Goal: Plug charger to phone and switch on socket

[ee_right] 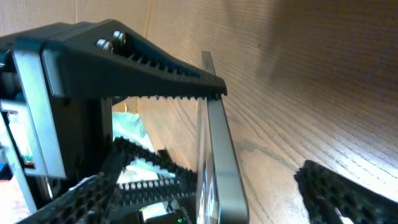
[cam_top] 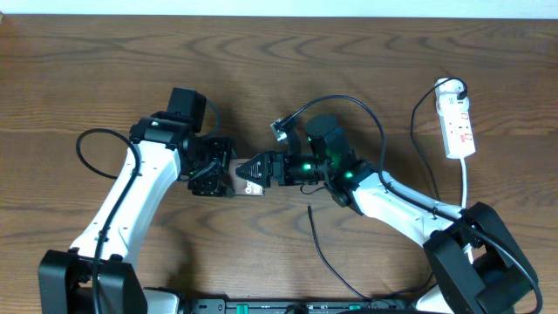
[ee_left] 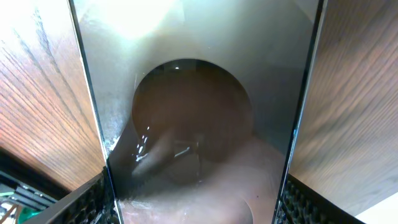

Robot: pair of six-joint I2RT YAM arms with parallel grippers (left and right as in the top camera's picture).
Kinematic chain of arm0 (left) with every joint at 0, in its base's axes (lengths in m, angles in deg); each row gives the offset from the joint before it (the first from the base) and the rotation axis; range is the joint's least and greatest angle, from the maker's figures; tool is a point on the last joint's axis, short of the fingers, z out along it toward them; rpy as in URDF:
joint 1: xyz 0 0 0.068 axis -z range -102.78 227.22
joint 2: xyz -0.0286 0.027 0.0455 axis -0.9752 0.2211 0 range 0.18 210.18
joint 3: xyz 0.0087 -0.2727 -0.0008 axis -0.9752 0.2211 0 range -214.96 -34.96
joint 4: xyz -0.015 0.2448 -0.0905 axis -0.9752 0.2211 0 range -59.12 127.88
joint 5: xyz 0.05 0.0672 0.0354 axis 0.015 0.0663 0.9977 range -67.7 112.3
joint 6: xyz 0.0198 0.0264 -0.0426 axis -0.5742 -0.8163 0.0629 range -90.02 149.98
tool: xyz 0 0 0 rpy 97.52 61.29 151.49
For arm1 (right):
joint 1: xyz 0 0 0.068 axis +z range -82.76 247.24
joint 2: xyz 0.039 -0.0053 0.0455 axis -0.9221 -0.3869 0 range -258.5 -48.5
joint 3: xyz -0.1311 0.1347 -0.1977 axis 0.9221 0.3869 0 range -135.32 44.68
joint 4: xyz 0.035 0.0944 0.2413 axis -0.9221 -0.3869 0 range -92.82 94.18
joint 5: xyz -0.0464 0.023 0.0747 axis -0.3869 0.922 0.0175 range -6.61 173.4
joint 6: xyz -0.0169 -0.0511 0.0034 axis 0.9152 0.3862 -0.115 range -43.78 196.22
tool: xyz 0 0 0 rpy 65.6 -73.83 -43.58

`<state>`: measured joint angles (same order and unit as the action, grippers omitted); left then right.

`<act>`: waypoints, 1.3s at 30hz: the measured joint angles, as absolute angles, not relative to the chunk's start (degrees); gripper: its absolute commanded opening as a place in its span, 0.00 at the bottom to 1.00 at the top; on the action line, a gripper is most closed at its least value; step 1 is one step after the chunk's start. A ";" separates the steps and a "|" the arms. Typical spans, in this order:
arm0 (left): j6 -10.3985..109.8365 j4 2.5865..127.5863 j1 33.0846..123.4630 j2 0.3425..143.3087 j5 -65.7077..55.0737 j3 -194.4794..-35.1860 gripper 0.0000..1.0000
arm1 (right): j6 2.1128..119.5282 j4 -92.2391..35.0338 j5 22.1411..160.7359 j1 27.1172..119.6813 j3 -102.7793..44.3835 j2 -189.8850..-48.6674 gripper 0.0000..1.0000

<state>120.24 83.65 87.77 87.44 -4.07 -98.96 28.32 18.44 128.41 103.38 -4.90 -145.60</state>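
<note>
The phone (cam_top: 251, 181) is a flat dark slab held flat above the table between both grippers. My left gripper (cam_top: 220, 171) is shut on the phone; in the left wrist view the phone (ee_left: 199, 124) fills the space between the fingers (ee_left: 199, 208). My right gripper (cam_top: 264, 167) is open and straddles the phone's end; in the right wrist view the phone (ee_right: 221, 162) shows edge-on, with a gap to the right finger (ee_right: 245, 194). The charger (cam_top: 319, 251), a thin black cable, lies loose on the table, its tip near the right arm. The white socket (cam_top: 458, 126) lies far right.
A black plug (cam_top: 457, 87) sits in the socket's far end, its cable running down the right side. The socket's white cord (cam_top: 466, 185) leads towards the right arm's base. The left gripper's toothed finger (ee_right: 143, 68) looms in the right wrist view.
</note>
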 measured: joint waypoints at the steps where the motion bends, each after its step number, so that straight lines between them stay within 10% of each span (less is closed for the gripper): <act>1: 120.24 83.41 87.92 87.44 -4.42 -98.96 0.07 | 28.25 18.44 128.30 103.49 -4.90 -145.60 0.89; 39: 121.70 82.23 90.79 87.42 -5.95 -98.96 0.07 | 27.20 17.48 122.57 106.74 -4.86 -145.62 0.08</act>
